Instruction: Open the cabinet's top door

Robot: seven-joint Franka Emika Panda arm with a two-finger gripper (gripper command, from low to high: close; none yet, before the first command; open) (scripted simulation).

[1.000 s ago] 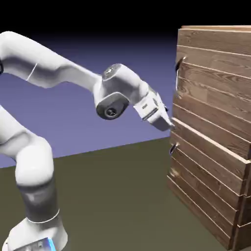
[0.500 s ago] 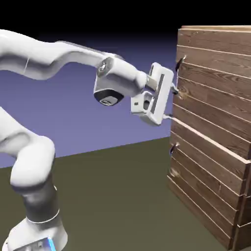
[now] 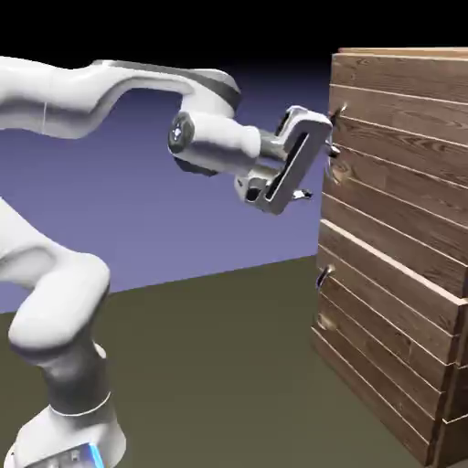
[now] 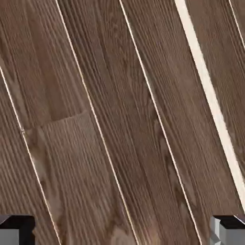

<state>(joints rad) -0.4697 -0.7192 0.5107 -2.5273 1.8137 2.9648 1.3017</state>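
1. The tall, boxy cabinet is standing at the exterior view's right, showing brown wooden planks with pale seams.
2. Its top door is filling the upper part of the front, above a bright pale ledge; it is looking shut, with its planks running across and darker grain streaking through them.
3. A small, dark, curved handle is sticking out near the door's edge on the robot's side, high up.
4. Below the ledge, a shorter plank front is carrying its own small metal handle.
5. The white arm is reaching across toward the door, and the tool is tilting beside that edge, just below the upper handle.
6. The tool is standing open, its two fingers spreading wide and gripping nothing; I can't tell whether the upper one is touching the wood.
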